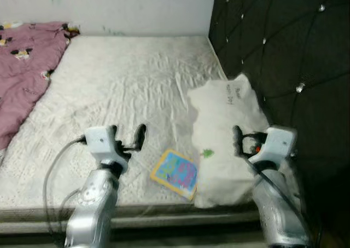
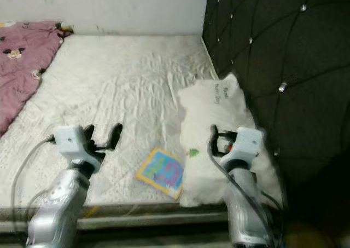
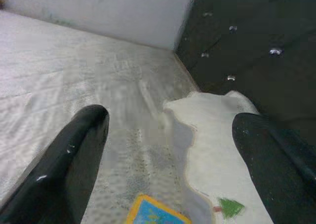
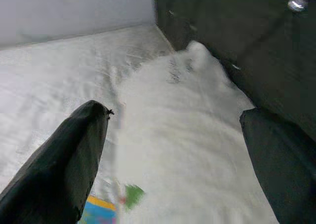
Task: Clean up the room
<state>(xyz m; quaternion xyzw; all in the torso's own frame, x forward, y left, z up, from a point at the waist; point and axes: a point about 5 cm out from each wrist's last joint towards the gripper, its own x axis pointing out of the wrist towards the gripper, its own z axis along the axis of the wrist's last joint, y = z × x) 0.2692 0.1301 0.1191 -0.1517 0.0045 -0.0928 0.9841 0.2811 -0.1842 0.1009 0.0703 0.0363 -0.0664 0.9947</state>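
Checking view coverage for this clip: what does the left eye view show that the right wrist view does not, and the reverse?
Left eye view alone: the pink blanket at the bed's far left, both silver arms, and the left gripper, open above the sheet.

Right wrist view alone: a close look along the right gripper, its fingers spread wide over the pillow.

Shared: pillow, sheet, book beside the pillow, black headboard, white wall.

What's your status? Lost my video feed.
Left gripper open, over mattress. Right gripper open over white pillow. Colourful book between them. Nothing blocking.
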